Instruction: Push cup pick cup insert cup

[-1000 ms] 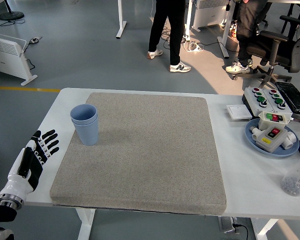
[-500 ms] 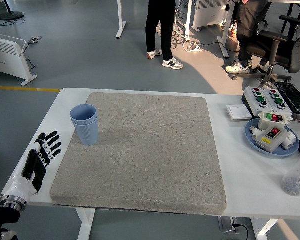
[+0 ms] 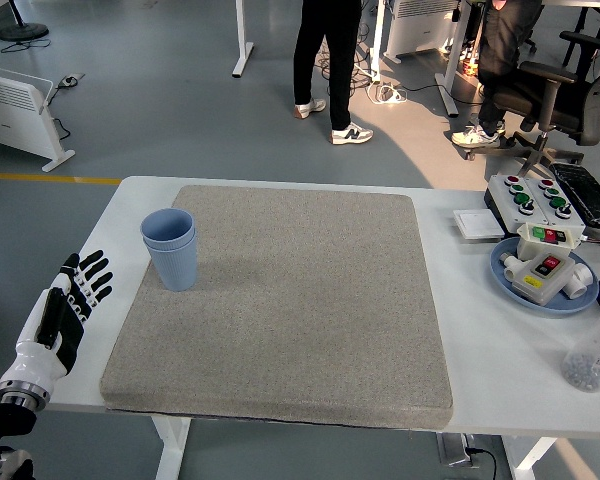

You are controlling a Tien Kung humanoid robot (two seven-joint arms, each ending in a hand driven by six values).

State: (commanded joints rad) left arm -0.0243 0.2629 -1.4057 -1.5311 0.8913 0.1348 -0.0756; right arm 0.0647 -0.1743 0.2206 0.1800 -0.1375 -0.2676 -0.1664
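Observation:
Two light blue cups (image 3: 170, 247) stand upright, one nested inside the other, near the far left corner of the grey mat (image 3: 280, 300). My left hand (image 3: 68, 304) hovers over the white table's left edge, well below and left of the cups, with its black fingers (image 3: 92, 277) spread and holding nothing. No right hand shows in the head view.
At the right stand a blue plate (image 3: 507, 279) carrying a button box (image 3: 540, 264), a control panel with coloured buttons (image 3: 535, 197), a white card (image 3: 477, 223) and a clear bottle (image 3: 593, 355). People and an office chair (image 3: 560, 80) are on the floor beyond the table.
My left hand has barely moved. The stacked cups have stayed put. A person behind the table only shifted a foot.

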